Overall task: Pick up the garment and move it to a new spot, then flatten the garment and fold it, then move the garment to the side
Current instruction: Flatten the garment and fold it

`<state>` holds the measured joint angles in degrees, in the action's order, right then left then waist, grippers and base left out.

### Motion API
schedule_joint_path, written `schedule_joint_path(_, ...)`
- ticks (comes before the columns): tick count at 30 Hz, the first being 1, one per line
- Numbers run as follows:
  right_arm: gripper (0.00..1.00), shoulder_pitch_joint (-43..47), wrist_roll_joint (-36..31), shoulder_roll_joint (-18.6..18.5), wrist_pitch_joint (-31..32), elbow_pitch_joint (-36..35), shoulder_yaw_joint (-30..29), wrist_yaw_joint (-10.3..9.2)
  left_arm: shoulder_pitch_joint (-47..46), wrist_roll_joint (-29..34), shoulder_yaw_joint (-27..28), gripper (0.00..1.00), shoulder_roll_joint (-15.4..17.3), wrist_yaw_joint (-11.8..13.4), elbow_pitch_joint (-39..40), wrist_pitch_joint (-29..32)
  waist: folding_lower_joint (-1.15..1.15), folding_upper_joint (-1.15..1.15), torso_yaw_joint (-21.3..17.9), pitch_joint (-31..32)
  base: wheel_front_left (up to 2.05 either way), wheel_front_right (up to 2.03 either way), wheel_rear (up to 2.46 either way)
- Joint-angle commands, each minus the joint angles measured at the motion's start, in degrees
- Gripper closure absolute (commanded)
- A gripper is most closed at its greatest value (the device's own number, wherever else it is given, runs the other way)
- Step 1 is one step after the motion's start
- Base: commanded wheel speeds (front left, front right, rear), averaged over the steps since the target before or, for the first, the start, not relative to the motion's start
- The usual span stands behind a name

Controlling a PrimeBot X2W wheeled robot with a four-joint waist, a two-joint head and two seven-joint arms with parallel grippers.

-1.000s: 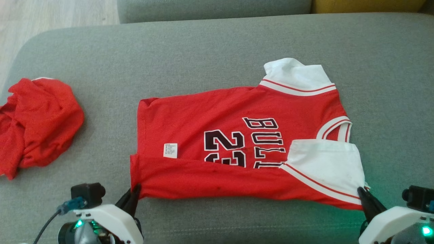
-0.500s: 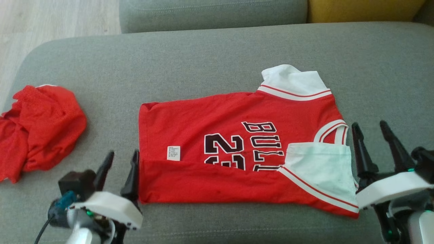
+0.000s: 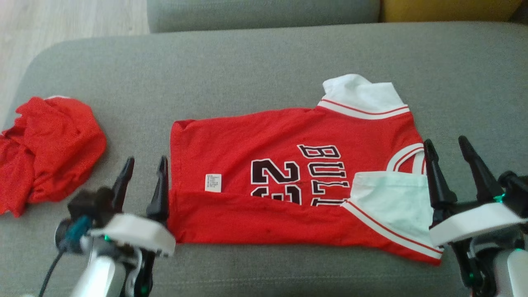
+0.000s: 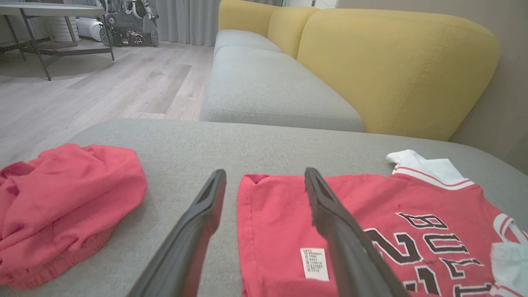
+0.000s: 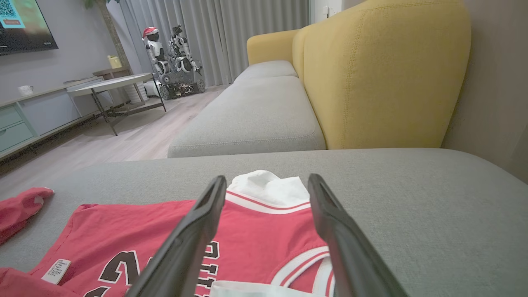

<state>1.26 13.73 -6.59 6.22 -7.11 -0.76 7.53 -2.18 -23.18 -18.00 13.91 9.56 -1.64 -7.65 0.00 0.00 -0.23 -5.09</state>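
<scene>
Grey cushion (image 3: 264, 62) lies under the red jersey (image 3: 268, 136), spread flat with its near edge folded over. Left gripper (image 3: 145, 161) at the jersey's hem end and right gripper (image 3: 445, 142) at its shoulder end both gape wide, empty, seemingly set for another fold.

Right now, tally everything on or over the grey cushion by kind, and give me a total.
Red and white jersey, partly folded: 1
Crumpled red garment: 1
Open robot hands: 2, the left hand and the right hand
Total: 4
</scene>
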Motion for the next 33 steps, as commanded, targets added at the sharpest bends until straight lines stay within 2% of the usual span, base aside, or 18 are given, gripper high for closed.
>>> schedule_joint_path(1,0.0,-3.6,0.7,-0.8,-0.2,-2.3,1.0,-0.04,-5.9,0.5,1.8,0.0,0.2,-0.4,1.0,-0.4,0.0,0.0,0.3,-1.8,0.0,0.0,0.0)
schedule_joint_path(5,0.0,-5.6,0.9,-0.8,-0.1,-2.6,1.0,-0.04,-13.4,-0.7,1.5,0.0,-1.0,-2.5,-3.9,0.0,0.0,0.0,0.2,-5.5,0.0,0.0,0.0)
schedule_joint_path(14,0.0,-9.8,1.2,-0.3,-0.4,-1.8,2.6,-0.04,-30.0,-3.7,1.7,0.0,-1.9,-7.9,-25.5,2.6,0.0,0.0,-2.0,-12.5,0.0,0.0,0.0)
schedule_joint_path(20,0.0,-11.4,1.6,-0.2,-1.0,-0.2,3.2,-0.04,-36.4,-4.9,1.2,0.0,-1.5,-11.1,-39.1,5.5,0.0,0.0,-3.2,-14.6,0.0,0.0,0.0)
schedule_joint_path(24,0.0,-11.8,1.9,-0.2,-1.3,1.0,2.2,-0.04,-38.3,-5.9,0.5,0.02,-2.2,-13.0,-44.5,7.2,0.0,0.0,-3.4,-14.5,0.0,0.0,0.0)
schedule_joint_path(25,0.0,-11.9,2.0,-0.2,-1.3,1.3,1.9,-0.04,-38.7,-5.9,0.3,0.48,-2.3,-13.4,-45.4,7.2,0.0,0.0,-3.4,-14.5,0.0,0.0,0.0)
schedule_joint_path(27,0.0,-12.4,2.2,-0.3,-1.4,1.9,1.5,-0.04,-39.4,-6.0,-0.1,1.0,-2.4,-13.9,-46.8,7.0,0.0,0.0,-3.3,-14.3,0.0,0.0,0.0)
schedule_joint_path(33,0.0,-15.7,3.2,-1.2,-1.8,4.2,0.5,-0.04,-41.3,-5.7,-0.8,1.0,-2.7,-14.6,-49.1,4.5,0.0,0.0,-3.0,-14.2,0.0,0.0,0.0)
